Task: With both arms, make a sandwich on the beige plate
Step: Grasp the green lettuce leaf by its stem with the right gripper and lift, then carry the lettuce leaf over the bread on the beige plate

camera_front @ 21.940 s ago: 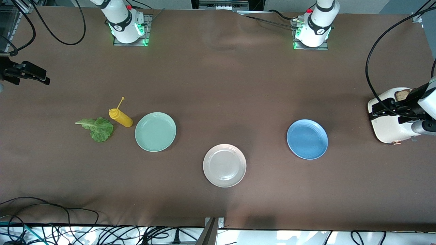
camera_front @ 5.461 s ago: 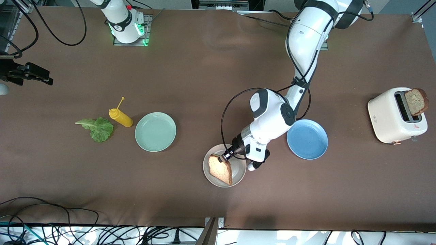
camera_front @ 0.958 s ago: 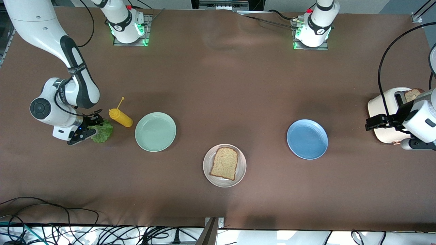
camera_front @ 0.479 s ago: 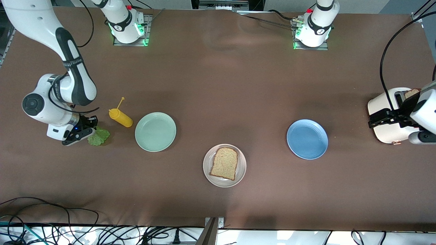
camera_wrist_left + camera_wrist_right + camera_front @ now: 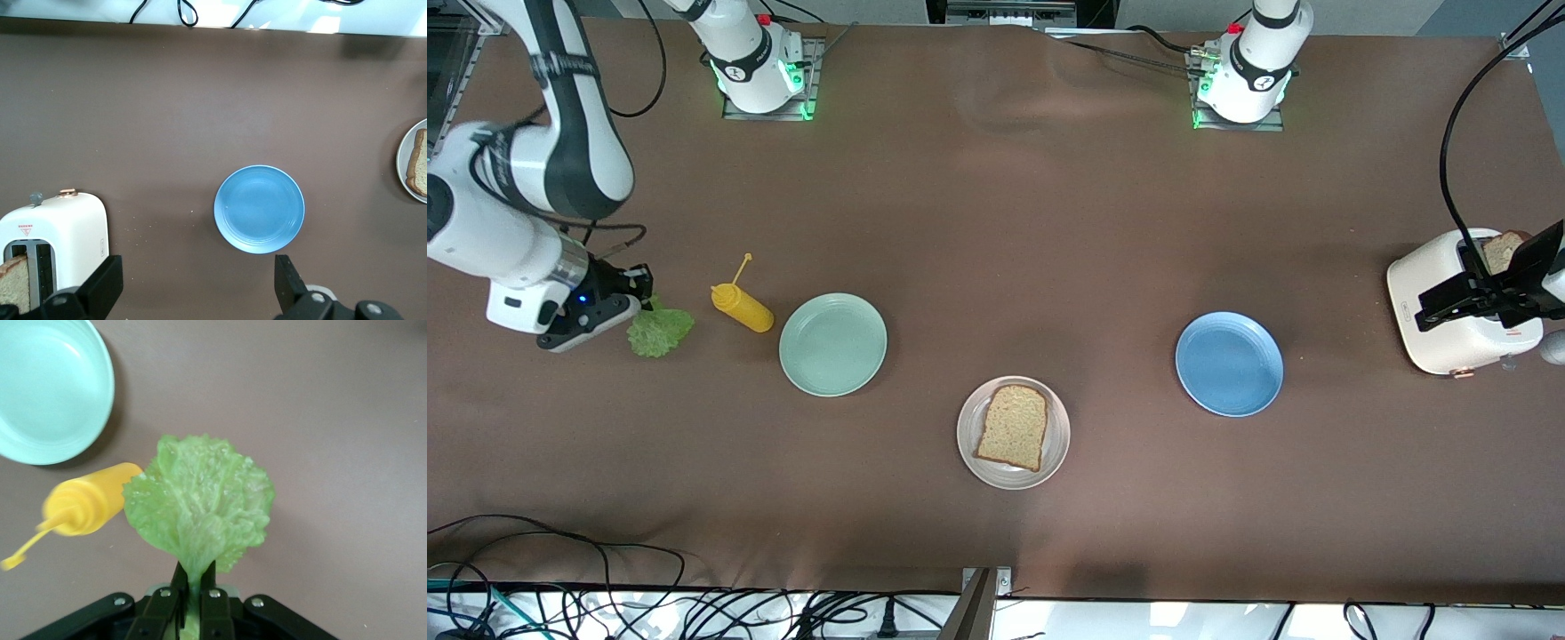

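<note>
The lettuce leaf (image 5: 200, 507) hangs from the right pincer (image 5: 190, 590), whose fingers are clamped on its pale stem end over the desk (image 5: 996, 222) at the right arm's end, beside the yellow squeeze bottle (image 5: 741, 306). It looks light, limp and easily torn — the stem is probably the firmest place to hold, while the crinkled blade would likely crush or slip. It will probably droop and swing in transit, so it may need to be laid down flat, not dropped.

One bread slice (image 5: 1014, 427) lies flat on the beige plate (image 5: 970, 444), which sits nearer the front camera than the other plates. Bread of this kind seems soft and crumbly, best pinched by its crust edge.

The second slice (image 5: 1501, 251) stands in a slot of the white toaster (image 5: 1436, 342) at the left arm's end. The left pincer (image 5: 1485, 292) hovers over the toaster with its fingers spread wide, holding nothing.

The mint-green plate (image 5: 832, 343) and the blue plate (image 5: 1229, 363) both hold nothing.
</note>
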